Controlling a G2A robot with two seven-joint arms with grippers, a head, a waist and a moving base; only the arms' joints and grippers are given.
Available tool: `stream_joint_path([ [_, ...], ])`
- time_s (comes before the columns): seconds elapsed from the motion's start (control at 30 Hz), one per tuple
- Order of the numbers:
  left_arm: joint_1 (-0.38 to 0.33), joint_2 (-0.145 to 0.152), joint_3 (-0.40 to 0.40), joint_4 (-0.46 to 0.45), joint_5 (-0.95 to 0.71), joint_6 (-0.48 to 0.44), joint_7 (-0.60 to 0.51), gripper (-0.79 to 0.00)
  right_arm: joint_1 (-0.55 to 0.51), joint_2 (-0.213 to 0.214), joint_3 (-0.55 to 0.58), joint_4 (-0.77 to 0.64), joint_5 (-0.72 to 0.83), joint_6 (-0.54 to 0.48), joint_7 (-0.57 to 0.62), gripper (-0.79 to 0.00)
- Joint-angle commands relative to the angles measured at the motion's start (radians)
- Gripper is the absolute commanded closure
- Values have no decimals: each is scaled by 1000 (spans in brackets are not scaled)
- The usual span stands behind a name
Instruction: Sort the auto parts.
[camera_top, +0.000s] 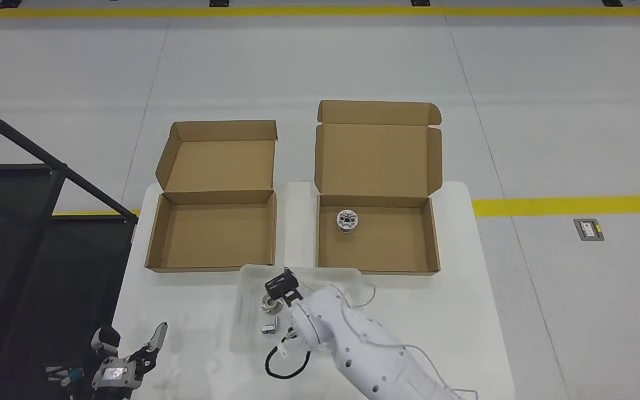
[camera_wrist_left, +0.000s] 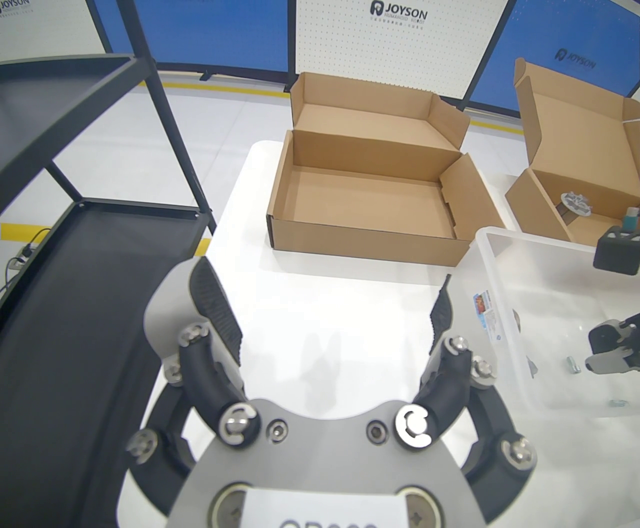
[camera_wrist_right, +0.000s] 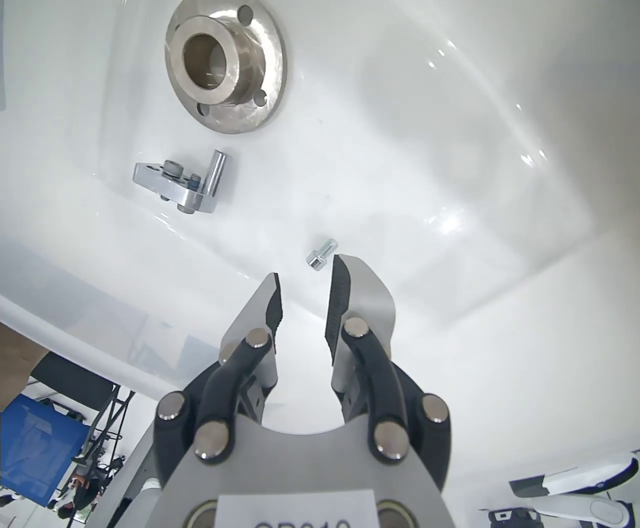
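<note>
Inside the clear bin (camera_wrist_left: 545, 300), the right tool (camera_wrist_right: 306, 280) is hovering narrowly open and empty with a small bolt (camera_wrist_right: 321, 253) just ahead of it, a flange (camera_wrist_right: 225, 62) and a bracket (camera_wrist_right: 182, 185) lying farther on, while the left tool (camera_wrist_left: 322, 285) is hanging wide open and empty over the white table (camera_top: 470, 300), two open cardboard boxes (camera_top: 212, 235) standing beyond.

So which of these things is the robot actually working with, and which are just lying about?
In the job: bin, flange, bracket, bolt, left box, right box, round part inside it, right end effector.
Just about: black rack, pegboard.
</note>
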Motion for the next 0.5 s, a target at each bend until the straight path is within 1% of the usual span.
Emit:
stream_joint_path([
  [0.0,0,0,0,0,0,0,0,-785,5,-7,-6,17,-4,29,1,-246],
  [0.27,0,0,0,0,0,0,0,-785,29,-41,-33,105,-29,121,-38,-240],
  [0.47,0,0,0,0,0,0,0,-785,33,-56,-21,154,1,108,-89,-212],
])
